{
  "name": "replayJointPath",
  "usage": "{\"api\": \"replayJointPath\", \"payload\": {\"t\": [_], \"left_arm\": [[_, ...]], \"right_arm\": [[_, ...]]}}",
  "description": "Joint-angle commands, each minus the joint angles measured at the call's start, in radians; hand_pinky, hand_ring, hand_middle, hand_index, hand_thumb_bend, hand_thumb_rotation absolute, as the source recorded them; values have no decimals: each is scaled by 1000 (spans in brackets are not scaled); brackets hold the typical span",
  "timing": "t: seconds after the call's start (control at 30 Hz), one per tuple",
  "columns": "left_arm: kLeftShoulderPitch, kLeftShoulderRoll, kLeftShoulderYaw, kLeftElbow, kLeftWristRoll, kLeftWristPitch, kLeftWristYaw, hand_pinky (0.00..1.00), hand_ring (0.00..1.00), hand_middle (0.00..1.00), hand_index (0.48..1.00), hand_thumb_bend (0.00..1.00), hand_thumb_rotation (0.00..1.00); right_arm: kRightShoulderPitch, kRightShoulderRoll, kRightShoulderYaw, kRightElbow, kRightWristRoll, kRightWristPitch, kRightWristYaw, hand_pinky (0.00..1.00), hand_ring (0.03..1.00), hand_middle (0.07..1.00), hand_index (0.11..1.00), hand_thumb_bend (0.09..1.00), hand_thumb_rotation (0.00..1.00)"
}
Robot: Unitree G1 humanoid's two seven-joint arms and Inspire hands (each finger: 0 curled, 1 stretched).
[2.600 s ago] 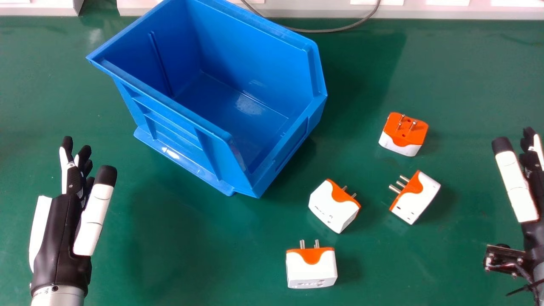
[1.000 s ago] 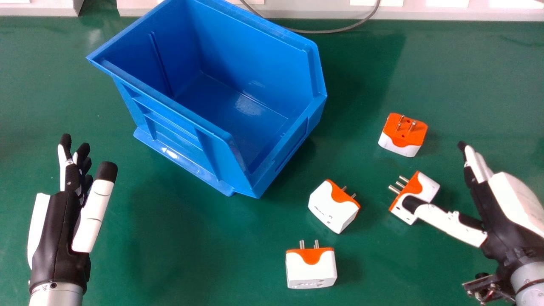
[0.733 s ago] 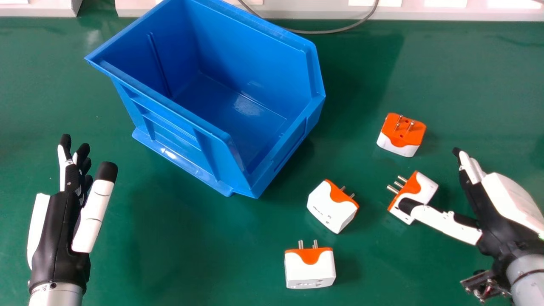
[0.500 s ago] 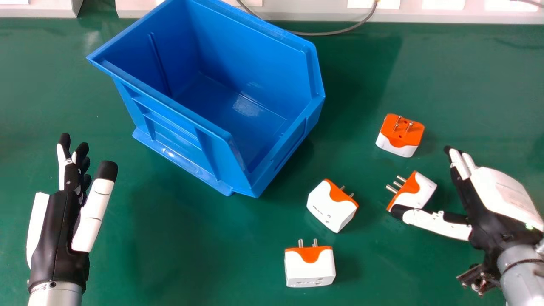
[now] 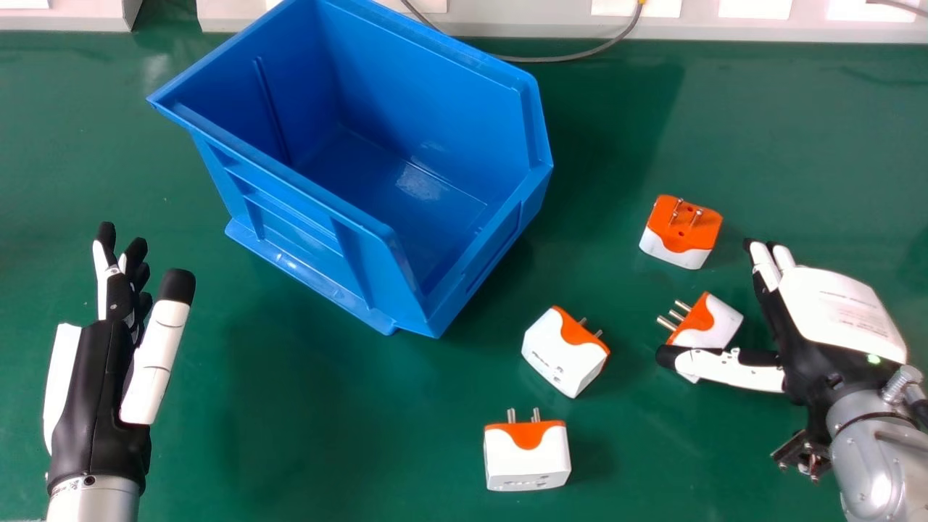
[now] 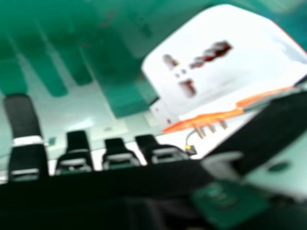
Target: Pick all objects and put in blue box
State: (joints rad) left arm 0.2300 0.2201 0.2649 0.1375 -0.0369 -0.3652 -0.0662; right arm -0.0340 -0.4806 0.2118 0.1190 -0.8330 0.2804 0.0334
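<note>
At the head view's left edge my left hand [image 5: 98, 384] stays over the table, fingers straight. My right hand [image 5: 815, 333] is at the right, palm side toward a white and orange adapter [image 5: 707, 322], with its thumb stretched across the near part of it; fingers are extended. In the right hand view that adapter [image 6: 206, 67] looms close, above the fingers of my right hand [image 6: 74, 153]. Another adapter [image 5: 681, 230] lies farther back, prongs up. Two more, a tilted adapter [image 5: 565, 351] and a nearer adapter [image 5: 528, 455], lie left of the hand. The blue box [image 5: 435, 319] is empty.
A grey cable [image 5: 580, 54] curves behind the blue box, by a pale ledge [image 5: 725, 27] along the far side. Green table surface [image 5: 312, 420] extends between my left hand and the nearest adapters.
My right hand has come in leftward from the right side, turned palm inward, and its thumb now lies across the near side of the right adapter. The left hand has barely shifted.
</note>
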Motion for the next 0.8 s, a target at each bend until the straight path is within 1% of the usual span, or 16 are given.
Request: {"api": "replayJointPath", "payload": {"t": [0.0, 0.1, 0.3, 0.5, 0.6, 0.73, 0.77], "left_arm": [[-5, 14, 12, -9, 5, -11, 5, 1000, 1000, 1000, 1000, 825, 936], [-5, 15, 13, -11, 1, -8, 4, 1000, 1000, 1000, 1000, 830, 939], [-2, 15, 13, -17, 3, -2, 5, 1000, 1000, 1000, 1000, 840, 942], [1, 15, 14, -23, -2, -1, 2, 1000, 1000, 1000, 1000, 843, 944], [-1, 17, 16, -18, -5, -7, -1, 1000, 1000, 1000, 1000, 832, 944], [-2, 18, 19, -15, -6, -12, -5, 1000, 1000, 1000, 1000, 832, 945], [-2, 19, 20, -13, -7, -14, -7, 1000, 1000, 1000, 1000, 832, 945]], "right_arm": [[22, 4, 32, 27, 13, 7, 37, 846, 948, 1000, 976, 611, 777], [17, 2, 50, 39, 6, 6, 40, 847, 949, 1000, 976, 606, 767], [4, -11, 90, 52, -8, 15, 60, 835, 947, 1000, 975, 607, 766], [1, -9, 109, 33, -21, 52, 97, 831, 944, 1000, 975, 595, 748], [8, -10, 115, 8, -25, 74, 116, 831, 940, 1000, 973, 587, 663], [12, -8, 123, -18, -32, 103, 134, 830, 939, 1000, 965, 587, 598], [13, -7, 125, -28, -34, 113, 140, 830, 939, 1000, 965, 587, 598]]}}
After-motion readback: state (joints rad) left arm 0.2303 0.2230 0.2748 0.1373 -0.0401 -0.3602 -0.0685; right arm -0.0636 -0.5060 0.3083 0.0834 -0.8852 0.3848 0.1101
